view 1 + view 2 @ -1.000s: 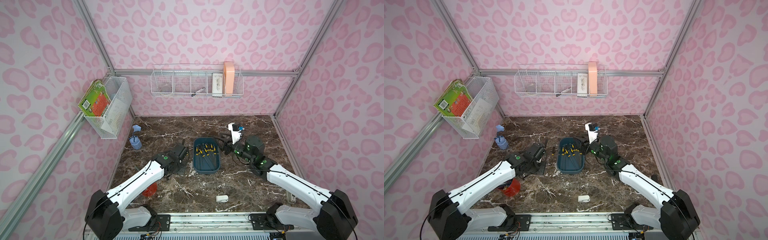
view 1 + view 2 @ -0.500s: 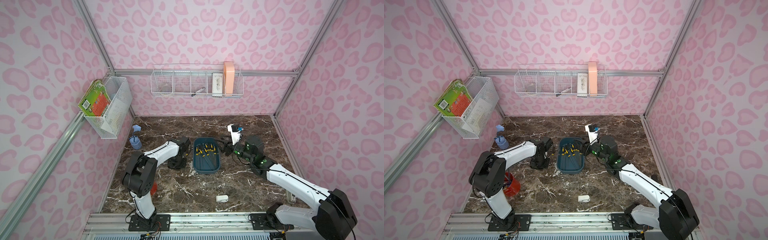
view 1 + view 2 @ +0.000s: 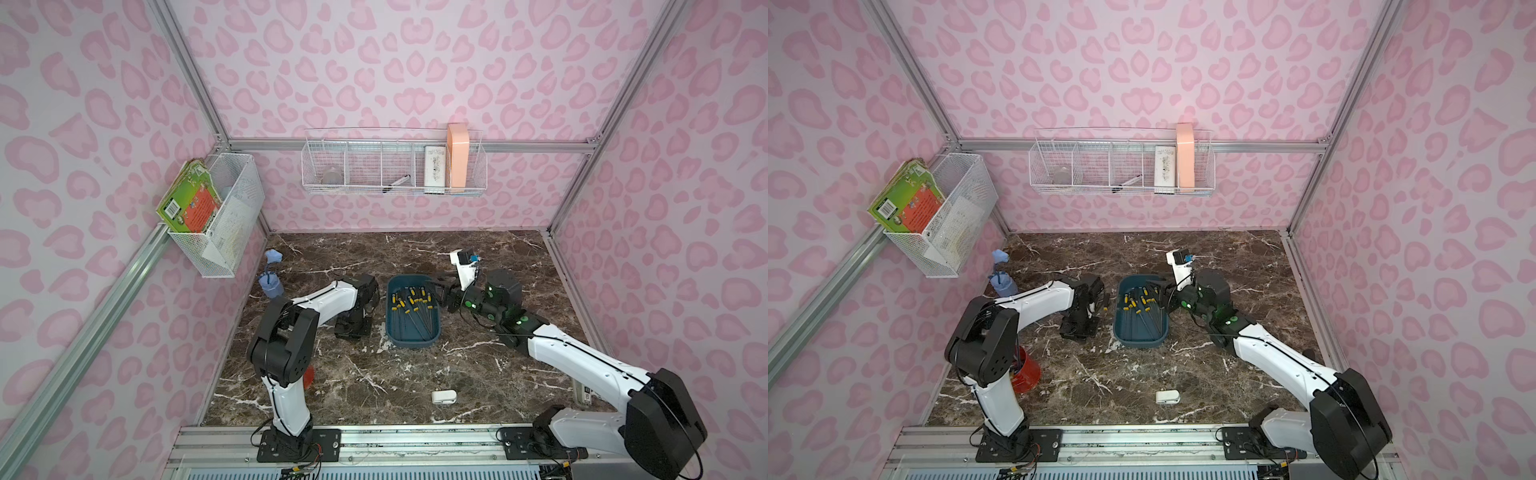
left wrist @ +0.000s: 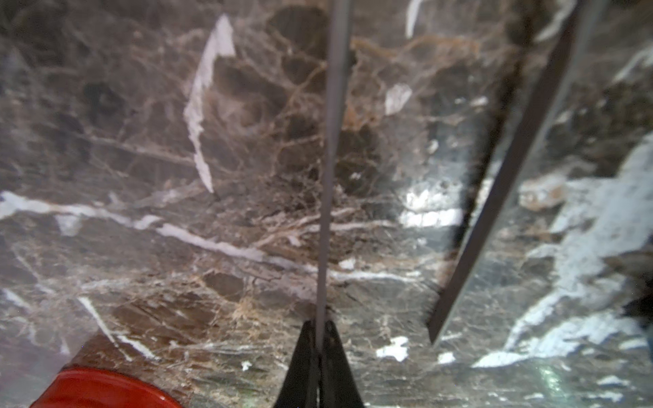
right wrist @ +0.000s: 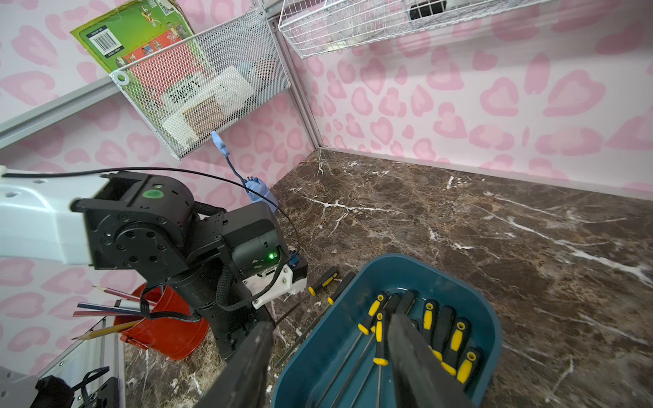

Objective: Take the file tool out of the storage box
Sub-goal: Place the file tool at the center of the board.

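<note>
The storage box (image 3: 411, 343) (image 3: 1140, 343) (image 5: 491, 318) is a teal tub at mid-table holding several files (image 3: 411, 301) (image 5: 456, 339) with black-and-yellow handles. My left gripper (image 3: 353, 328) (image 3: 1077, 328) (image 4: 319, 328) points down, low over the marble just left of the box. It is shut on the thin grey blade of a file tool (image 4: 328, 176). A second file (image 4: 512, 176) lies on the marble beside it. Two file handles (image 5: 323, 281) show outside the box's wall. My right gripper (image 3: 440, 291) (image 3: 1160, 291) (image 5: 330, 321) is open above the box's far right rim, holding nothing.
A red cup (image 3: 1025, 374) (image 5: 159, 328) of pencils stands near the left arm's base. A blue object (image 3: 270, 282) sits by the left wall and a small white item (image 3: 444, 397) near the front. White wire baskets (image 3: 395, 170) (image 3: 216, 220) hang on the walls.
The left arm has folded, its elbow rising near its base, while its gripper came down beside the box. The right arm has barely moved.
</note>
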Controlling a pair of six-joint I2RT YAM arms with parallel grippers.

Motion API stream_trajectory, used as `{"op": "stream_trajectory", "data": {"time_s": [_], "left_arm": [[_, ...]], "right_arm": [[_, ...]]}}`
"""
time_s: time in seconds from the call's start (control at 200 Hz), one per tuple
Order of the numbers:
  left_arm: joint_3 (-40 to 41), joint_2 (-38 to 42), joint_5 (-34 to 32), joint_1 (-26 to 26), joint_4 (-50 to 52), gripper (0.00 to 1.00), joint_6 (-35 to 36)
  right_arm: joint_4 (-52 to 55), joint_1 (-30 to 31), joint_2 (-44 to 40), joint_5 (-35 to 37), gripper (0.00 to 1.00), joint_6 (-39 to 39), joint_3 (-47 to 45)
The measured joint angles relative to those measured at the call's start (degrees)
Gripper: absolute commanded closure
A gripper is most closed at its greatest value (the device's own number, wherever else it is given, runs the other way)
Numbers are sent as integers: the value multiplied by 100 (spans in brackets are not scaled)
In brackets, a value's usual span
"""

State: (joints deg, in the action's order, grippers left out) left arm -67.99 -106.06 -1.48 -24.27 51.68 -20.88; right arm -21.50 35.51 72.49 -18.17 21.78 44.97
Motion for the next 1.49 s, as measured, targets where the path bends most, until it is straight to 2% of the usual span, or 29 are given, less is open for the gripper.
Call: {"op": "stream_trajectory", "data": {"time_s": [0.3,0.535,0.615,1.155,1.335,1.495], "left_arm": [[-107,-74,74,109,-39,100,-42],[-96,-118,116,151,-72,100,-42],[-98,-177,157,166,-87,90,-39],[-92,-216,186,188,-24,81,-28],[-7,-74,116,188,-114,69,-26],[118,450,197,114,-164,65,-90]], "right_arm": [[0,0,7,-4,47,-4,0],[15,-4,345,-87,47,-22,66],[15,-4,415,-149,47,-20,96],[363,-9,1049,-393,47,-201,490],[463,37,1447,-483,48,-254,695],[660,96,2120,-494,51,-409,1097]]}}
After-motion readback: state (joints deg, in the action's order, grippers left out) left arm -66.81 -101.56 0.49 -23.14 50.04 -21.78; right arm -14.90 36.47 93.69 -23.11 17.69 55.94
